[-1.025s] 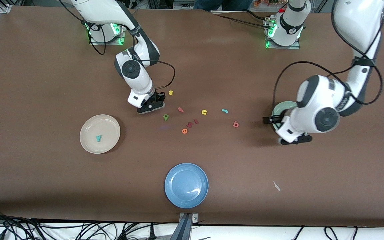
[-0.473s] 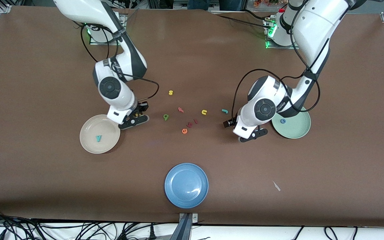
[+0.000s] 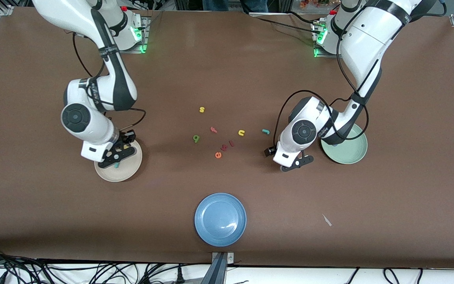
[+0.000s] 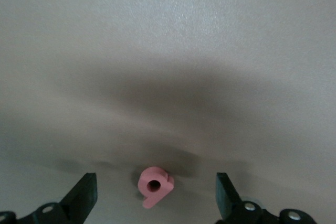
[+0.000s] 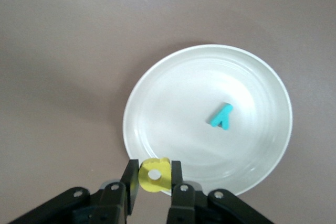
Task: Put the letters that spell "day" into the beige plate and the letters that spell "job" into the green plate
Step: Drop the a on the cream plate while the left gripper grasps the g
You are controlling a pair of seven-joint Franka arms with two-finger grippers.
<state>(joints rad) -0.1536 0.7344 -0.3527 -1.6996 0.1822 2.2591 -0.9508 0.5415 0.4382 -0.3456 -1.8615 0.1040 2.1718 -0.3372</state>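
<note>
Since half a second ago the right gripper (image 3: 117, 154) has swung from the table beside the round cream-beige plate with a raised rim (image 3: 132, 167) to a spot over that plate, while the left gripper (image 3: 292, 162) has barely shifted, hanging low over the brown table (image 3: 53, 221) beside the round pale mint-green plate (image 3: 349, 152). From the front, a dark green rounded foam letter (image 3: 196, 138), a teal hooked foam "j" (image 3: 266, 131), a yellow "s" (image 3: 201, 109), a yellow arch letter (image 3: 241, 133), an orange-red "f" (image 3: 213, 129) and an orange-red "e" (image 3: 218, 155) lie scattered between the two plates, and a round blue plate (image 3: 220, 219) sits nearer the camera, apart from them. From the left wrist, the jaws stand wide apart with nothing between them, and a small red foam "b" (image 4: 154, 186) lies flat on the table between the fingertips (image 4: 86, 192), touching neither. From the right wrist, the narrow jaws pinch a small yellow rounded foam letter with a hole (image 5: 154, 174) just above the beige plate's rim (image 5: 131, 108), and a teal foam "y" (image 5: 221, 116) lies flat inside that plate.
</note>
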